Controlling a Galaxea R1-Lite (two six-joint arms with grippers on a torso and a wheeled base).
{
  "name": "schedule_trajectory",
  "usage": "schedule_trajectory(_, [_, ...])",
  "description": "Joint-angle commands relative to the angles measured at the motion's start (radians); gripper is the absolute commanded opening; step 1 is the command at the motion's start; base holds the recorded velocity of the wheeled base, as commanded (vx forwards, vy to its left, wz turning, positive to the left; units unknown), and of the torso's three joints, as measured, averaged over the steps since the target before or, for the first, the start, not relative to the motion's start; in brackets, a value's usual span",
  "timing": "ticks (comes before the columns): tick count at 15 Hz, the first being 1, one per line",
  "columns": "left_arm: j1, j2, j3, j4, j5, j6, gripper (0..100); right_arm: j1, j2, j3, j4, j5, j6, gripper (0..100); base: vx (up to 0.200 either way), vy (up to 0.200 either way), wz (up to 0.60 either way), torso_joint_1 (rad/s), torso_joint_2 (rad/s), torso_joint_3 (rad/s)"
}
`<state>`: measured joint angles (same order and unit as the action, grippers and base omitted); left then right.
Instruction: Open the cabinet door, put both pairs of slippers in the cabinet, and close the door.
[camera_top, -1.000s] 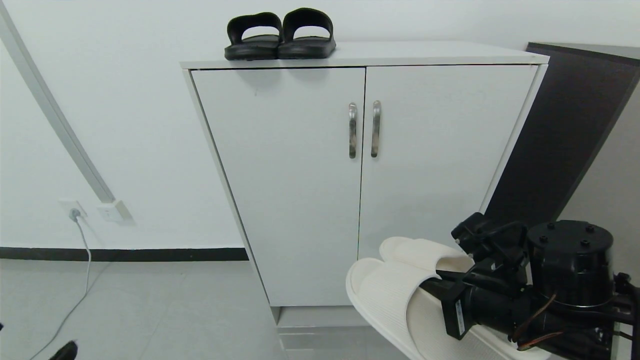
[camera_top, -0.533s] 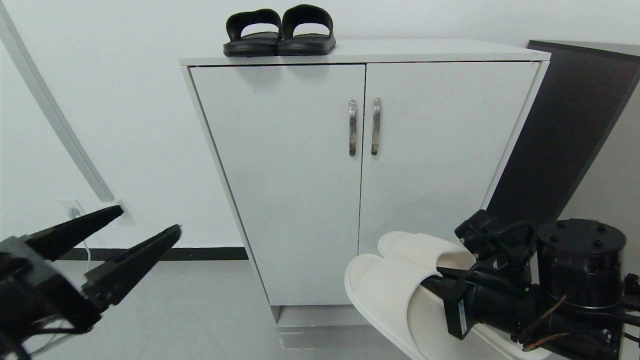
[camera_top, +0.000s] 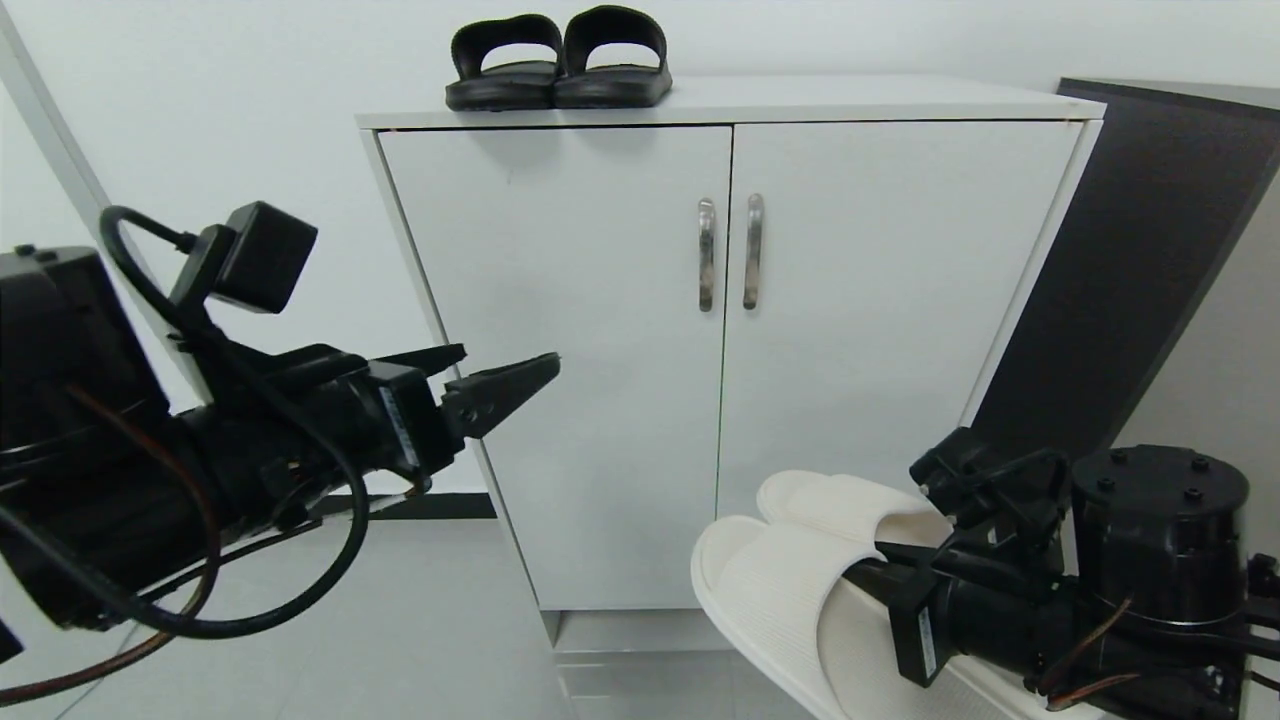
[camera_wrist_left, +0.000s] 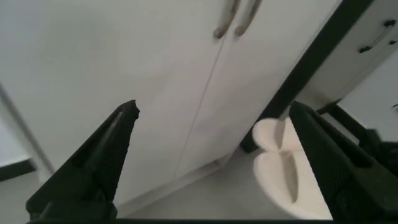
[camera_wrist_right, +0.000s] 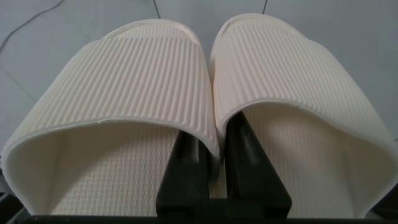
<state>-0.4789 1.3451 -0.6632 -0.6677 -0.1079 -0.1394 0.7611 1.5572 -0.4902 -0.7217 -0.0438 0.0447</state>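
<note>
The fingers (camera_wrist_right: 252, 165) of the right gripper (camera_wrist_right: 221, 180) are closed on the white slippers (camera_wrist_right: 143, 81), one finger inside each shoe, pinching the two adjoining inner walls together under the ribbed straps. The pair is carried side by side, toes pointing away from the wrist, low in front of the right door (camera_top: 880, 300) of the cabinet (camera_top: 1030, 290), near that door's bottom edge and above the grey floor (camera_top: 450, 640). The fingers (camera_top: 500, 388) of the left gripper (camera_top: 510, 358) are spread wide apart with nothing between them. This gripper hangs in front of the left door (camera_top: 600, 450), by the door's left edge at about mid height (whether a tip touches the panel cannot be told). Both doors are shut, their two upright metal handles (camera_top: 706, 255) close together on either side of the centre seam. The black slippers (camera_top: 558, 62) stand as a touching pair on the cabinet top (camera_top: 850, 100), at its front edge towards the left corner. A dark panel (camera_top: 1150, 250) stands just beside the cabinet's right side.
</note>
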Motion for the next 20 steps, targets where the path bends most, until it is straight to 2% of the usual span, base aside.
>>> schedule_trajectory(1, [-0.035,0.080,-0.061,0.000,-0.003,0.000,100,0.000,-0.005,0.013,-0.001,-0.001,0.001,0,0.000,0.000,0.00,0.000,0.00,0.000])
schedule_trajectory(2, [-0.072,0.134,-0.133,0.003,-0.001,-0.002,100,-0.002,-0.008,0.021,-0.001,0.001,0.003,0,0.000,0.000,0.00,0.000,0.00,0.000])
schedule_trajectory(5, [-0.139,0.250,-0.245,-0.001,-0.012,-0.003,100,0.003,0.000,0.007,-0.002,0.002,0.001,0,0.000,0.000,0.00,0.000,0.00,0.000])
schedule_trajectory(7, [-0.148,0.310,-0.357,0.005,-0.032,-0.014,100,0.009,0.000,0.007,-0.004,0.010,0.000,0,0.000,0.000,0.00,0.000,0.00,0.000])
schedule_trajectory(8, [-0.162,0.328,-0.409,0.028,-0.035,-0.020,100,0.009,-0.005,0.009,-0.004,0.038,0.001,0,0.000,0.000,0.00,0.000,0.00,0.000])
schedule_trajectory(10, [-0.164,0.379,-0.530,0.174,-0.049,-0.022,100,0.007,0.003,-0.010,-0.024,0.067,0.001,0,0.000,0.000,0.00,0.000,0.00,0.000])
schedule_trajectory(11, [-0.165,0.391,-0.578,0.218,-0.093,-0.046,100,0.007,0.010,-0.013,-0.025,0.065,0.000,0,0.000,0.000,0.00,0.000,0.00,0.000])
schedule_trajectory(13, [-0.165,0.411,-0.651,0.221,-0.222,-0.194,100,0.007,0.015,-0.014,-0.027,0.065,0.000,0,0.000,0.000,0.00,0.000,0.00,0.000])
schedule_trajectory(14, [-0.164,0.424,-0.676,0.220,-0.263,-0.243,100,0.006,0.020,-0.014,-0.027,0.065,-0.002,0,0.000,0.000,0.00,0.000,0.00,0.000])
schedule_trajectory(15, [-0.162,0.436,-0.693,0.220,-0.297,-0.267,100,0.007,0.020,-0.014,-0.027,0.065,-0.002,0,0.000,0.000,0.00,0.000,0.00,0.000])
schedule_trajectory(19, [-0.155,0.514,-0.740,0.184,-0.302,-0.270,100,0.007,0.029,-0.022,-0.027,0.067,-0.002,0,0.000,0.000,0.00,0.000,0.00,0.000])
schedule_trajectory(20, [-0.145,0.540,-0.768,0.178,-0.268,-0.266,100,0.006,0.035,-0.022,-0.027,0.067,0.000,0,0.000,0.000,0.00,0.000,0.00,0.000])
